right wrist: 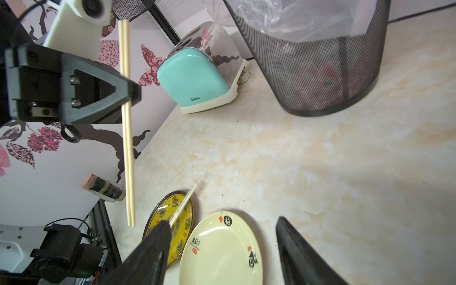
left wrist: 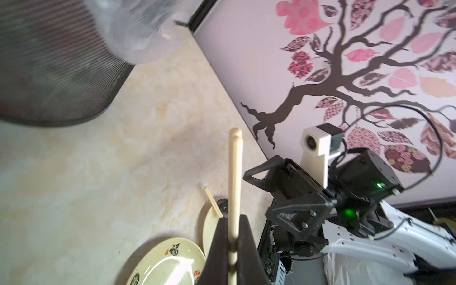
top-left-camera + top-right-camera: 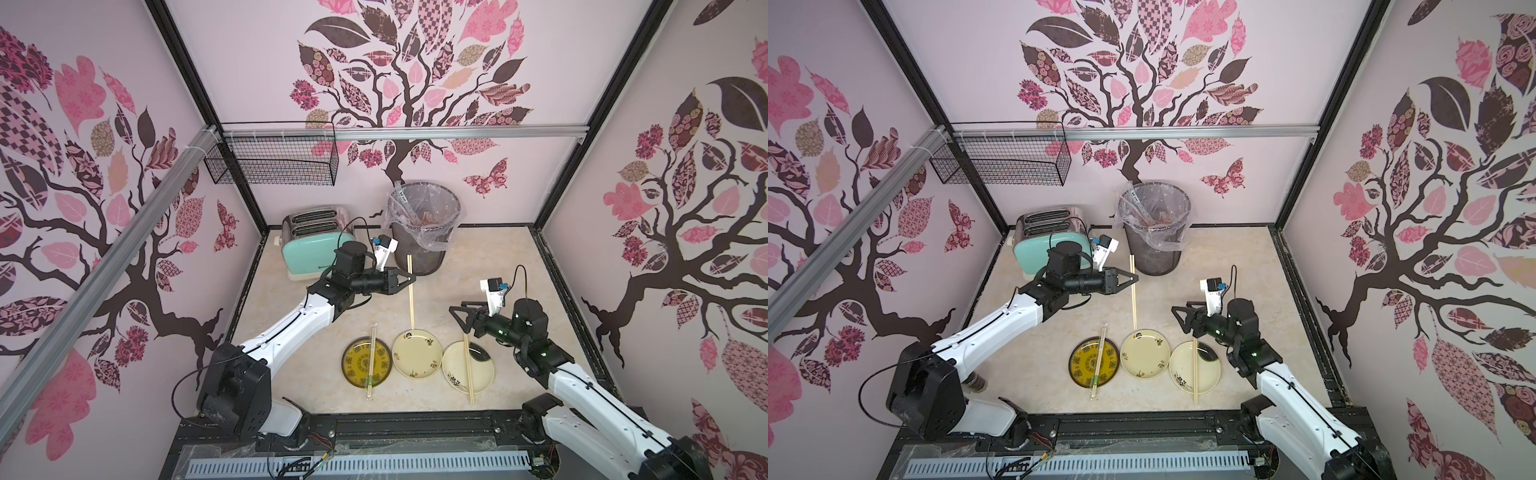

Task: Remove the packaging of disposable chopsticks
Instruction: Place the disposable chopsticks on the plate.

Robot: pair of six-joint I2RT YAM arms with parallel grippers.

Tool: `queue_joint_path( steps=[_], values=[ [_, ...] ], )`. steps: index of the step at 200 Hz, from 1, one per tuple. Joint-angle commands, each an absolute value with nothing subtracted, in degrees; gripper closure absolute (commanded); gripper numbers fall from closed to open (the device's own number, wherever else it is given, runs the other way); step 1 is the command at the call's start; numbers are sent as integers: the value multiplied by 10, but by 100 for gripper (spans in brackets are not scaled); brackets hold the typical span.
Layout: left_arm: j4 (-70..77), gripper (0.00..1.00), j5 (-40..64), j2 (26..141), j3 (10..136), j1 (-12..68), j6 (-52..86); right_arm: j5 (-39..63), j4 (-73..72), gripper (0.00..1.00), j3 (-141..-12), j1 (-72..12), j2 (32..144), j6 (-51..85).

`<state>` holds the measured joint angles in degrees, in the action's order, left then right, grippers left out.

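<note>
Three pairs of thin pale wooden chopsticks lie before us. Our left gripper (image 3: pixel 410 277) is clenched on one bare pair (image 3: pixel 411 303), held in the air beside the black mesh bin (image 3: pixel 420 266). Another bare pair (image 3: pixel 468 370) lies across the round white plate (image 3: pixel 487 376). The third pair (image 3: pixel 372 353), in its clear plastic sleeve (image 3: pixel 369 392), lies across the round yellow patterned plate (image 3: pixel 353 365). Our right gripper (image 3: pixel 458 320) stands released and empty.

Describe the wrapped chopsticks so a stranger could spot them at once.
On the table, find the yellow plate, leftmost of three in a row. The pair across it alone wears a clear sleeve with green print; the others are bare.
</note>
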<state>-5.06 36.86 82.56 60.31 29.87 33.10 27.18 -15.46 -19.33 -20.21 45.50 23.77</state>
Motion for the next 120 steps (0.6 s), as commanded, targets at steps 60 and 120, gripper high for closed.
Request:
queue_joint_path(
  steps=[60, 120],
  values=[
    [-255, 100, 208, 864, 597, 423, 368, 243, -161, 32, -104, -294, 386, 283],
    [-319, 100, 157, 949, 632, 485, 373, 192, -164, 34, -83, -401, 425, 250]
  ],
)
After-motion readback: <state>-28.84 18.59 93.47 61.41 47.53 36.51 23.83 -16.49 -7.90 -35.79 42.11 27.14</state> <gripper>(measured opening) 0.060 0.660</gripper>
